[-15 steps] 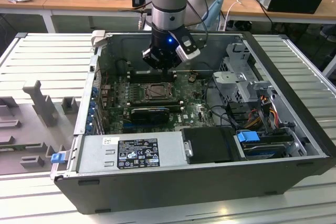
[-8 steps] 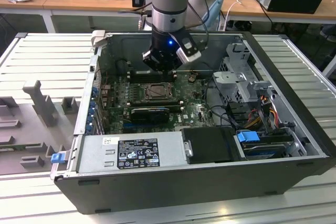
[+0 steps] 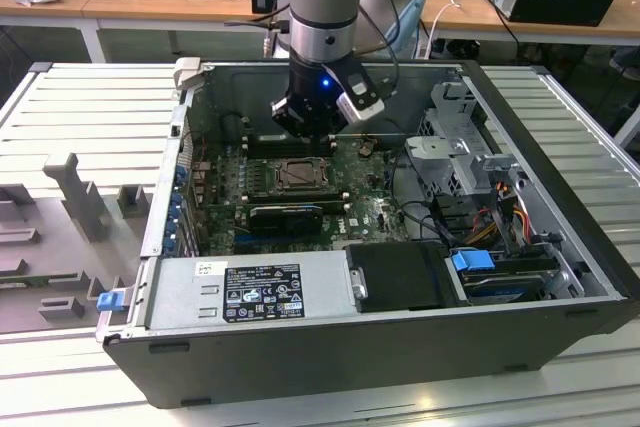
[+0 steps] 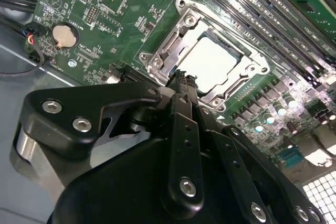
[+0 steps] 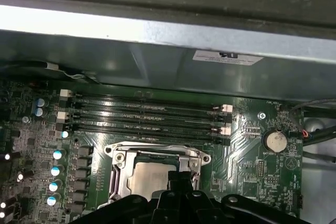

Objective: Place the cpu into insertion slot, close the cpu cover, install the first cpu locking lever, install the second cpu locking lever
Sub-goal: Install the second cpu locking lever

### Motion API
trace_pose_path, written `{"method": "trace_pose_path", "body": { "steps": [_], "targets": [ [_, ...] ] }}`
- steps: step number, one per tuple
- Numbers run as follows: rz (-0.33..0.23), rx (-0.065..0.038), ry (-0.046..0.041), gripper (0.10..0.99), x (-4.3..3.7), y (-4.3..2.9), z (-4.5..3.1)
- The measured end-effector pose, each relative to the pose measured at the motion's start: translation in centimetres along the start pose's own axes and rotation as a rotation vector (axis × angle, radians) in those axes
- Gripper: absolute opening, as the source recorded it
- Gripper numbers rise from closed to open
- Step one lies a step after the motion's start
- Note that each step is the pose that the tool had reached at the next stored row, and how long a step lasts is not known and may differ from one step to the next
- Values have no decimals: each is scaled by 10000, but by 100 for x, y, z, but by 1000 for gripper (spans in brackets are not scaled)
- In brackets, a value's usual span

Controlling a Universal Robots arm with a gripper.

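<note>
The cpu lies flat in the insertion slot on the green board, and its pale metal top is seen through the square cut-out of the cpu cover. The silvery cover frame lies down around the chip in both wrist views. I cannot tell whether the thin lever rods along its sides are latched. My gripper hangs just above the socket's near edge with its black fingers pressed together and nothing between them. In the first wrist view the cpu and cover sit right behind the gripper. The exterior view has the gripper low inside the open case.
Long black memory slots run beside the socket toward the case wall. A coin battery sits on the board. A black graphics card, the power supply and the drive cage crowd the case.
</note>
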State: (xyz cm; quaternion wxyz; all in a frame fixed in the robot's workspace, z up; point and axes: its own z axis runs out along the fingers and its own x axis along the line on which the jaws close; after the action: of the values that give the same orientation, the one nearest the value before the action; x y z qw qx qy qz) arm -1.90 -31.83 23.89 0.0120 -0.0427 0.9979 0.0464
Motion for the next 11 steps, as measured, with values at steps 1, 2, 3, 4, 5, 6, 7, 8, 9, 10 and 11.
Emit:
{"method": "trace_pose_path", "body": {
  "steps": [1, 2, 3, 4, 5, 6, 7, 8, 9, 10, 11],
  "targets": [
    [-1, -1, -1, 106, -1, 1, -30],
    [-1, -1, -1, 106, -2, 0, -51],
    [-1, 0, -1, 106, -2, -2, -62],
    [-2, -3, -2, 106, -1, -8, -69],
    [-1, -2, -1, 106, -1, -14, -71],
    [-1, -1, -1, 106, 1, -29, -73],
    [-1, -1, -1, 106, 2, -43, -74],
    [-1, -1, -1, 106, 3, -57, -75],
    [0, -1, -1, 106, 5, -75, -77],
    [0, -1, -1, 106, 6, -91, -79],
    [-1, -1, 0, 106, 15, -197, -89]
  ]
}}
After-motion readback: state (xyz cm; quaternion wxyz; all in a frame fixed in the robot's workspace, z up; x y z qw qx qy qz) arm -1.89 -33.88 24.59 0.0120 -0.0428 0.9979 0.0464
